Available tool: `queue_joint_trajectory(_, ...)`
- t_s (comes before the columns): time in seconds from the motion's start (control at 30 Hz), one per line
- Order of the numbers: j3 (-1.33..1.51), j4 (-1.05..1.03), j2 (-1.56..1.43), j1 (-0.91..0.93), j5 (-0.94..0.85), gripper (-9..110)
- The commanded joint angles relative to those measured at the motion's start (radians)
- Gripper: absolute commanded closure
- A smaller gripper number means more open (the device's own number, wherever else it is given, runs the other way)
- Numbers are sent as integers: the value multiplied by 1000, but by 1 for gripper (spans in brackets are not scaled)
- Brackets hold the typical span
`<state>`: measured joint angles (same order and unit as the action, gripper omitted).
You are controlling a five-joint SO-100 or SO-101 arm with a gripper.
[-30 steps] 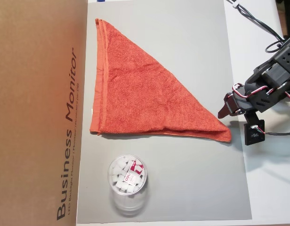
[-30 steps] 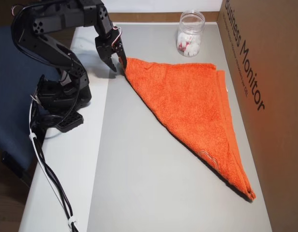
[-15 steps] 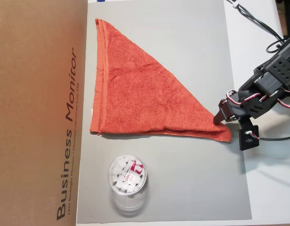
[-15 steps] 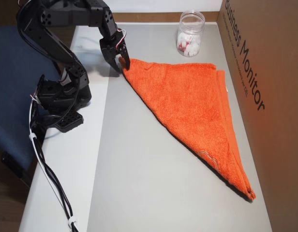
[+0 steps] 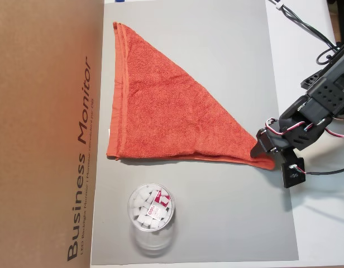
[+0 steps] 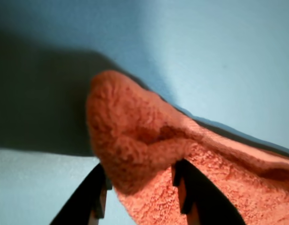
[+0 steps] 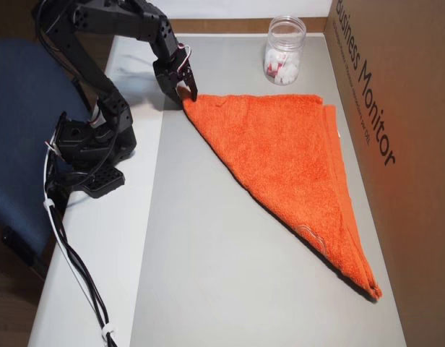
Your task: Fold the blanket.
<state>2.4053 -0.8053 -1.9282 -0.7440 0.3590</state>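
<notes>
I see the orange-red terry-cloth blanket (image 5: pixel 166 109) folded into a triangle on the grey mat (image 5: pixel 228 218), my end effector (image 6: pixel 140 187) pinching its corner.

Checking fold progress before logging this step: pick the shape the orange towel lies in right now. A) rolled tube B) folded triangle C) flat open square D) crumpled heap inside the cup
B: in both overhead views the blanket lies flat on the grey mat as a triangle, with the gripper pinching its pointed corner, and the plastic cup stands apart from it.
</notes>
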Motion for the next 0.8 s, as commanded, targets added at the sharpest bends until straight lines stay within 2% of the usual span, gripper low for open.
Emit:
queue_joint_trajectory(0.0,-23,28,9,-6,9,89)
queue_joint_trajectory(0.33,-37,18,34,5,101,91)
queue_joint_trajectory(0.5,-34,20,34,8,101,102)
queue_joint_trajectory(0.77,-29,18,31,11,101,102)
